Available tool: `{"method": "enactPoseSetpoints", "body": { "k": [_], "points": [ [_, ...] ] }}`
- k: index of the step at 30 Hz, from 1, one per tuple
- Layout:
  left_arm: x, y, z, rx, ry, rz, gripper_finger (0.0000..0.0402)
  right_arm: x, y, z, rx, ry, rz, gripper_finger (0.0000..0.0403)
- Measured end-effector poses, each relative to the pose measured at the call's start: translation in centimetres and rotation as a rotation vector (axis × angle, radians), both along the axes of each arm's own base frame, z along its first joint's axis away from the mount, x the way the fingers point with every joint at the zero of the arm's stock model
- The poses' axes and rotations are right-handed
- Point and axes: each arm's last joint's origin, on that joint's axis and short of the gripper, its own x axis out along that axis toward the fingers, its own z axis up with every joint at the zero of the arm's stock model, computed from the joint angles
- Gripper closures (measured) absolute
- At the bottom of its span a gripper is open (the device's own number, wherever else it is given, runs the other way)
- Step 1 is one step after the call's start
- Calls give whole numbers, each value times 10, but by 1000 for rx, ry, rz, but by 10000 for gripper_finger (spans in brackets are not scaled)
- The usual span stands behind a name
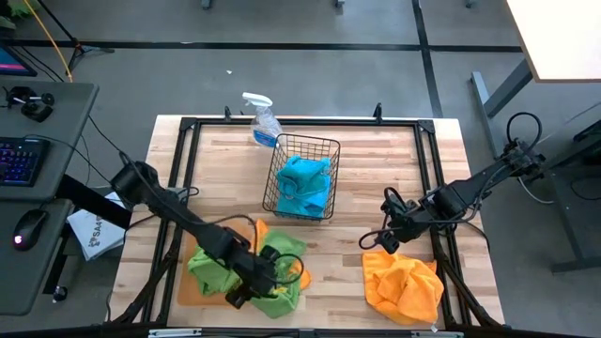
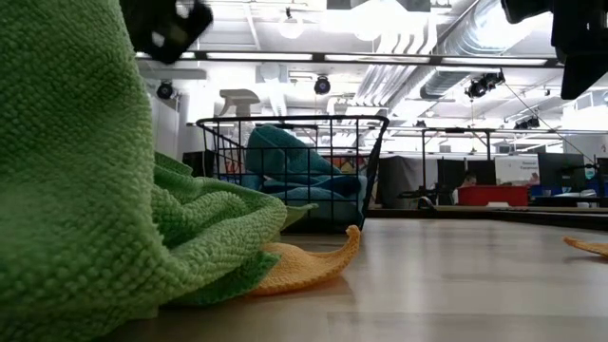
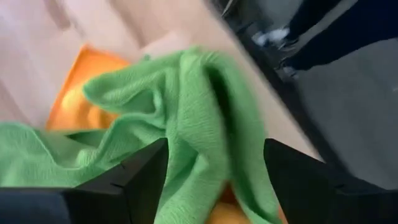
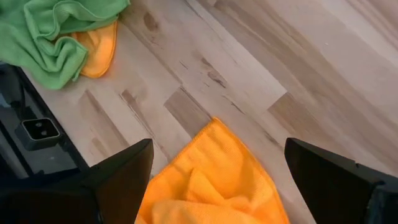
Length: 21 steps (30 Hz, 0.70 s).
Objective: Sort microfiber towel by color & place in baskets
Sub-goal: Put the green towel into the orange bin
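Now the left gripper (image 1: 246,293) is partly open over the green towel (image 1: 211,261); the right gripper (image 1: 379,241), open too, holds nothing above the orange towel (image 1: 404,286).

No legible text: print on white sheet (image 1: 91,232) beside table too small to read.

L tool (image 1: 246,289) low, fingers apart; R tool (image 1: 374,238) hovering, fingers spread, prob. empty.

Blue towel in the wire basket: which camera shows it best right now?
The high view: it looks straight down into the black wire basket and shows the blue towel whole. The low view sees it side-on through the mesh. Neither wrist view shows it.
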Motion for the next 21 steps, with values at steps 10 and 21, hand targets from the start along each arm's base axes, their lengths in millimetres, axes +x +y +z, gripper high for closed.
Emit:
{"method": "enactPoseSetpoints", "body": {
  "k": [10,21],
  "points": [
    [15,-2,-29,67,129,308,268,0,-1,0,-63,-19,66,43],
    [-1,28,140,96,-138,546,399,1,-2,0,-145,-37,157,43]
  ]
}}
